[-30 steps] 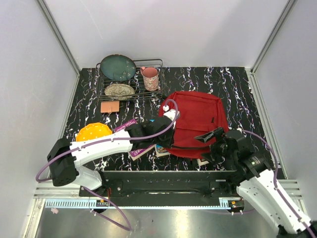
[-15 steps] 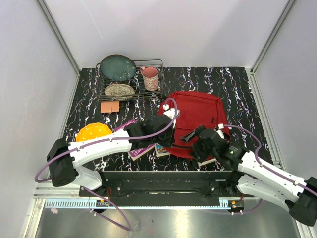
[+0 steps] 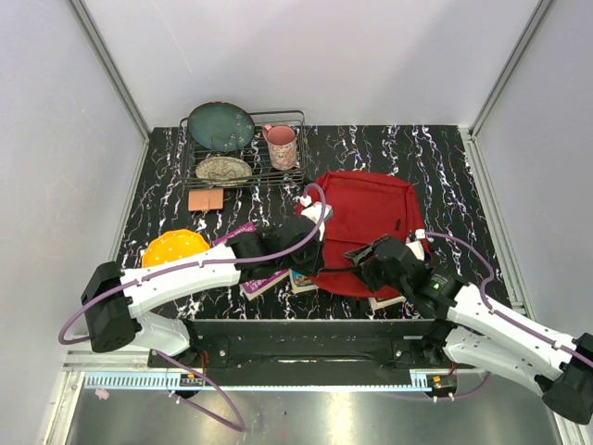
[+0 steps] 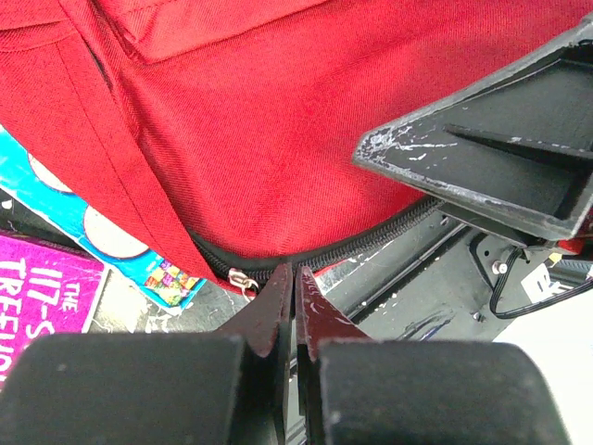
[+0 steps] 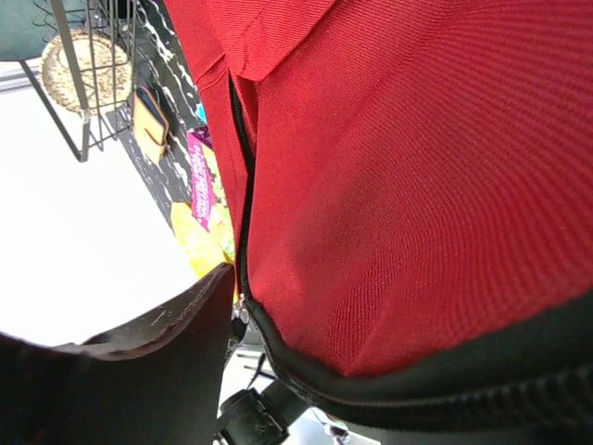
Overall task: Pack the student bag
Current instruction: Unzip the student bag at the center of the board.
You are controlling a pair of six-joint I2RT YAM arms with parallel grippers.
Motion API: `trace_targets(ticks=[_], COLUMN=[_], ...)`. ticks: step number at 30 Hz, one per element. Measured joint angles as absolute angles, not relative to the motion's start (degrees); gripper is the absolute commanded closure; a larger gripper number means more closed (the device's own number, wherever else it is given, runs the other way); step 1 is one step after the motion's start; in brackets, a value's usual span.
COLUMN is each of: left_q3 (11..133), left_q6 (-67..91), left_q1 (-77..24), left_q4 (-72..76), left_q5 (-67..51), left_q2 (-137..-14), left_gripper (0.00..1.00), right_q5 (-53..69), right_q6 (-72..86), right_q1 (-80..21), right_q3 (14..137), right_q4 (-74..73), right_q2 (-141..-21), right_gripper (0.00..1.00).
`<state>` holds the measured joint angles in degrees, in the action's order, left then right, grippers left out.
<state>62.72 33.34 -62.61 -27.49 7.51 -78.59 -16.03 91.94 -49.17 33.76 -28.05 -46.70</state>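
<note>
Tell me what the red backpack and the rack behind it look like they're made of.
The student bag looks like matte woven synthetic fabric, perhaps polyester: a fine diagonal weave shows close up. The rack looks like thin dark coated metal wire, judging by its slim open bars.

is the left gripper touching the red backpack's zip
Touching. In the left wrist view the left gripper, shut, has its tips right on the black zip at the student bag's edge, with no gap showing.

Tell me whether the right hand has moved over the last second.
Yes. The right hand has moved a little left along the near edge of the student bag.
</note>
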Motion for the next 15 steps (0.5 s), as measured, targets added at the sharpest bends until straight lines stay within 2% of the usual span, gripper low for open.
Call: trace_targets(ticks=[2,3,4,8,15], left_q3=[62.5,62.4,62.4,62.2,62.2], left_q6=[33.4,33.4,33.4,33.4,33.2], left_q1=[-62.6,-62.6,-62.6,-62.6,-62.6], left_q4=[-27.5,-27.6,-27.5,-27.7,-27.7], left_q5=[7.6,7.6,7.6,8.0,8.4], left_q2=[-78.3,-78.3,-78.2,-77.6,-77.1], left_gripper=[1.0,1.0,1.0,1.0,1.0], right_q5=[-16.0,-16.0,-16.0,-16.2,-21.0], right_q6=[91.6,91.7,91.7,91.3,89.6], right_q1=[-49.2,-49.2,-49.2,-49.2,-49.5], right_q3=[33.8,33.8,33.8,33.7,33.7], right_q4=[-28.0,-28.0,-27.9,-27.7,-32.2], right_q2=[-47.2,-47.5,-47.9,-48.4,-41.7], right_gripper=[0.72,0.87,0.93,1.0,1.0])
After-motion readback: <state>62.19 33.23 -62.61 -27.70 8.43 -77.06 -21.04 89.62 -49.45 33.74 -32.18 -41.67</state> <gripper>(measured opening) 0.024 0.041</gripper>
